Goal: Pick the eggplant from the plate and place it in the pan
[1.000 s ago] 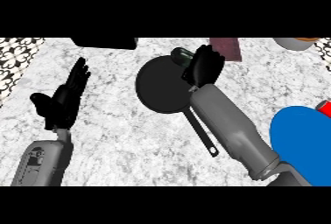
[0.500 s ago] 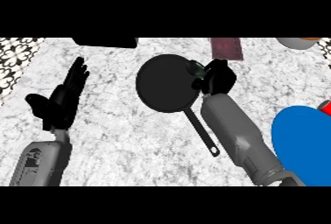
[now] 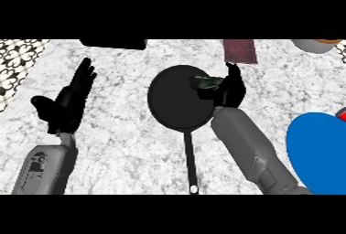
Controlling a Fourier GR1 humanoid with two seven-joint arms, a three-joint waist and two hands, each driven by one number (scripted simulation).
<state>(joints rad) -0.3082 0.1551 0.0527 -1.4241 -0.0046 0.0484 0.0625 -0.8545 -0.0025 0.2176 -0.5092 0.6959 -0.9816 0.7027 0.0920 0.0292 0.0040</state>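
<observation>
The black pan (image 3: 177, 99) lies mid-counter, its handle pointing toward the lower edge. A small dark green eggplant (image 3: 206, 82) sits at the pan's right rim. My right hand (image 3: 231, 91) is just right of it, fingers pointing up and mostly straight, thumb side against the eggplant. The blue plate (image 3: 316, 157) lies at the right edge, beside my right forearm, with nothing visible on it. My left hand (image 3: 67, 103) rests open at the left, fingers up, holding nothing.
A maroon box (image 3: 240, 51) stands just beyond my right hand at the counter's back. A black object (image 3: 113, 43) sits at the back left, a round vessel (image 3: 317, 45) at the back right corner. Something red (image 3: 340, 113) peeks in at the right edge.
My right hand has drawn back from over the pan toward its right rim and uncurled. The eggplant now shows at the rim. The left hand stayed still.
</observation>
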